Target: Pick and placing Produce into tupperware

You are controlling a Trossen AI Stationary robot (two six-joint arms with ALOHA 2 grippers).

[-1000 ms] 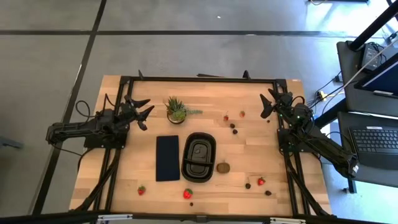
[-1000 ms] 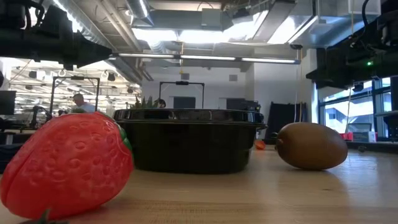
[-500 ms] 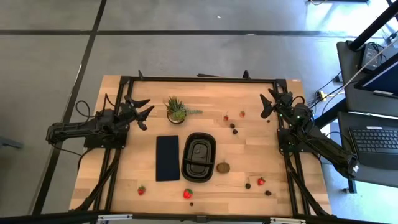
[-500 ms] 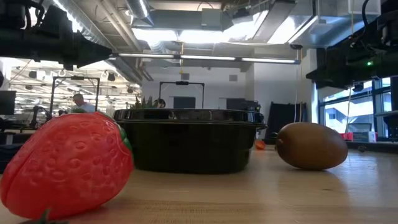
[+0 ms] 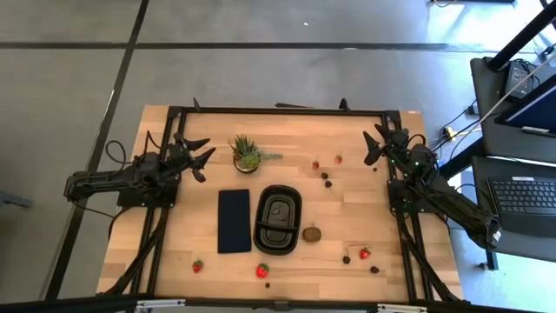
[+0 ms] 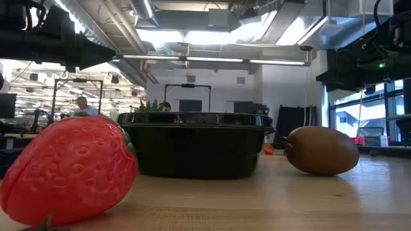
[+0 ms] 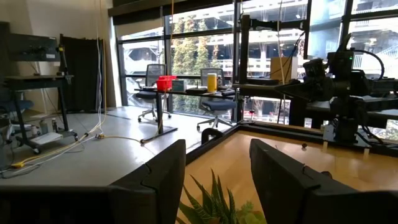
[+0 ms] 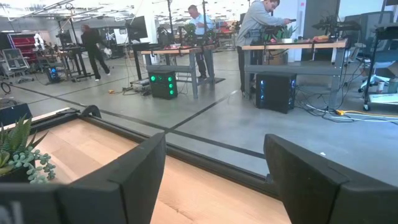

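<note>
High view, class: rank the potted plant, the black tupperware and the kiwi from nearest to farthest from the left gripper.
Measured from the left gripper, open and empty at the table's left:
1. Potted plant, just beside the gripper, toward the table's middle.
2. Tupperware, mid-table, nearer the front edge.
3. Kiwi, on the tupperware's far side, toward the right arm.

High view: overhead, straight down, whole bench [image 5: 347,217]. Low view: bench-level, very near strawberry [image 6: 67,170], facing container [image 6: 196,151]; both shared with high view. 2 wrist views: level, outward across bench, sharing plant [image 7: 214,202].
</note>
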